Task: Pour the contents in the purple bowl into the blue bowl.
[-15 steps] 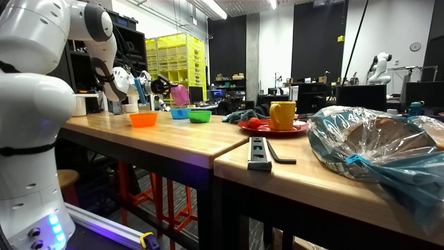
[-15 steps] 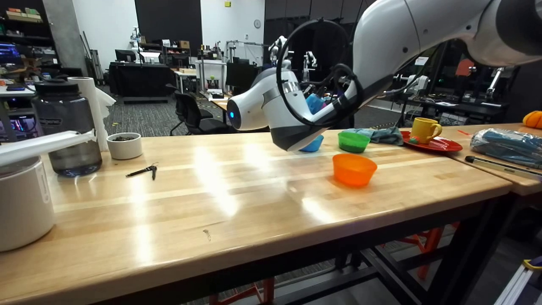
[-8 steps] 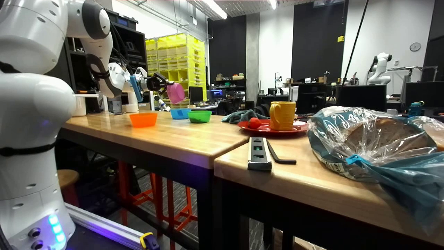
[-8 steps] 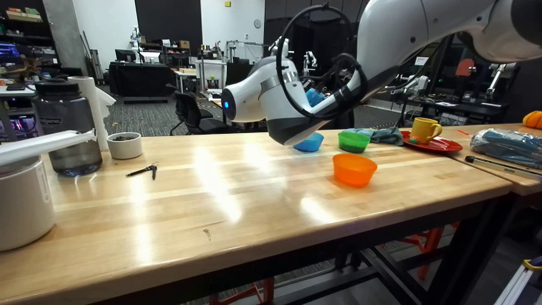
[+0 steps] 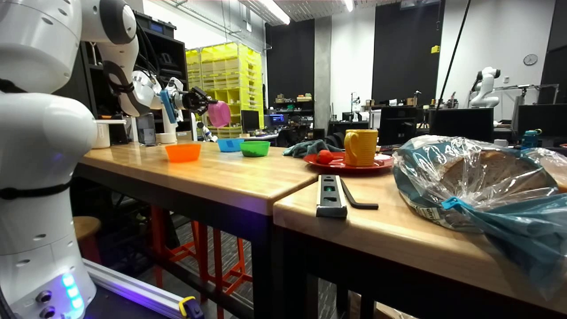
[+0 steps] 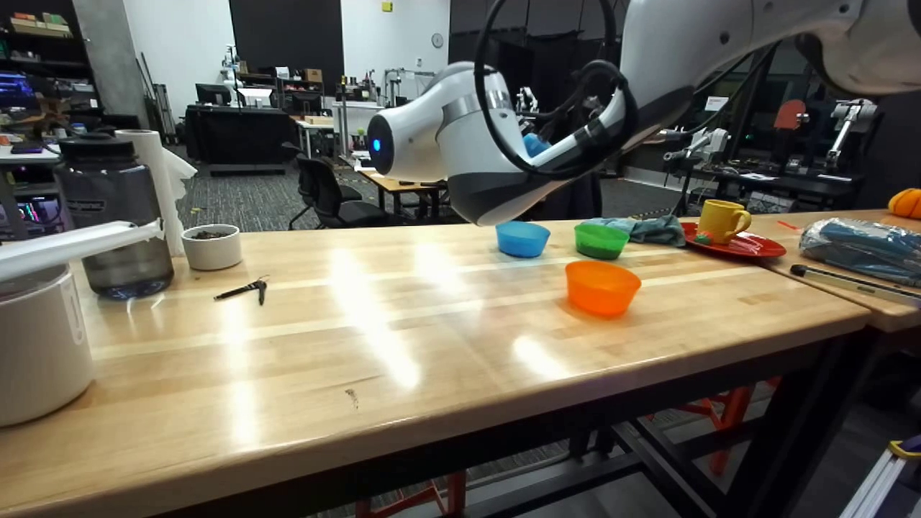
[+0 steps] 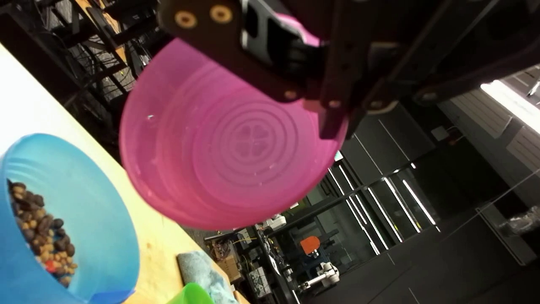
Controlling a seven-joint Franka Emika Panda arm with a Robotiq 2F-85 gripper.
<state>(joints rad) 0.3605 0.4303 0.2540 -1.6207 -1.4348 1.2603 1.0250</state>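
The purple bowl point(image 5: 219, 114) hangs tilted in the air above the table in an exterior view. My gripper point(image 5: 210, 103) is shut on its rim. In the wrist view the gripper point(image 7: 342, 126) has one finger inside the purple bowl point(image 7: 236, 169) and one outside; the inside shows no contents. The blue bowl point(image 7: 101, 223) lies below and apart from it, holding dark and tan pieces point(image 7: 44, 232) with a red bit. The blue bowl stands on the table in both exterior views point(image 5: 230, 145) point(image 6: 523, 239). In an exterior view the arm hides the gripper and purple bowl.
The green bowl point(image 6: 601, 242) stands beside the blue bowl, and the orange bowl point(image 6: 602, 289) nearer the front edge. A grey-blue cloth point(image 6: 656, 232) and a red plate point(image 6: 755, 248) with a yellow mug point(image 6: 722, 220) lie beyond. A white cup point(image 6: 212, 248) and a bottle point(image 6: 115, 216) stand farther off.
The arm has risen and drawn back, carrying the purple bowl up and away from above the blue bowl. The blue bowl is now uncovered in an exterior view. The grip is unchanged.
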